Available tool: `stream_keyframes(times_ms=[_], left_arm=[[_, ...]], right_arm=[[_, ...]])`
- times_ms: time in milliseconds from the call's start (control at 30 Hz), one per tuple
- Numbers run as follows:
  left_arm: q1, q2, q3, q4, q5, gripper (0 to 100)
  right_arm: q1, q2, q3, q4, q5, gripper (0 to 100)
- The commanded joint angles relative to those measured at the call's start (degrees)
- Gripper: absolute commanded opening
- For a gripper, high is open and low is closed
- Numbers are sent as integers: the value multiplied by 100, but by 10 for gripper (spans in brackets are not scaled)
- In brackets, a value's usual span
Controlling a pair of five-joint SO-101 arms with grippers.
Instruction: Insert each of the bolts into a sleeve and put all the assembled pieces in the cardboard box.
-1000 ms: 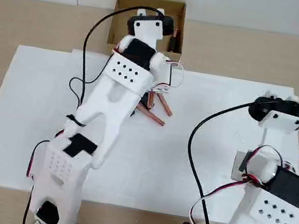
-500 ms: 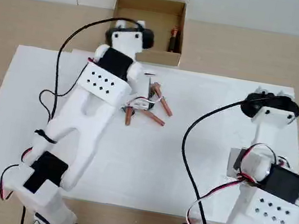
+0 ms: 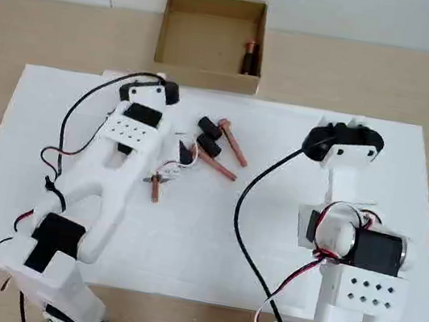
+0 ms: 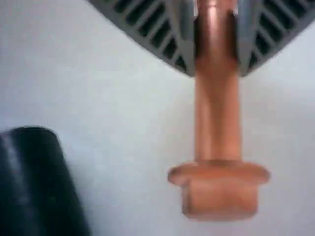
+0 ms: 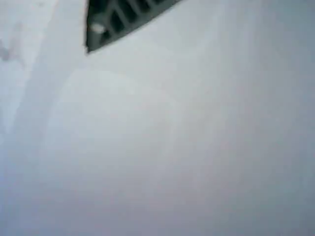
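Your left pincer (image 4: 216,44) is clamped on the shank of a copper-coloured metal bolt (image 4: 216,147). Its grey jaws are closed down to the shank's width, and the flanged head hangs free beyond them, just above the white sheet (image 3: 211,234). The coming move, I'd judge, turns on which way that bolt points. In the high view its long axis runs roughly near-to-far across the table, with the free end toward the near edge. That end faces away from the black cylindrical sleeve (image 3: 210,146) and its twin, which lie on the sheet on the box side of the pincer, a little toward the right arm. So you would have to turn the bolt, or have a sleeve brought to it. The left wrist view shows a black cylinder, likely a sleeve, beside the head but apart from it. Your left pincer is much nearer the sleeves than the right pincer (image 3: 340,140), which hangs over the sheet well apart from them. The brown cardboard box (image 3: 168,39) lies beyond the sheet's far edge.
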Motion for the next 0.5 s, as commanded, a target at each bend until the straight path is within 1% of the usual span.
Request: stream_keyframes(times_ms=[0,233,467], left_arm=[[-193,-264,286,-440,-26,6],[-308,-264,637,-870,-18,7],[-290,-325,532,-853,9,8]], right_arm=[[-40,-48,-26,-110,-53,223],[-40,-48,-26,-110,-53,223],[-40,-48,-26,-110,-53,223]])
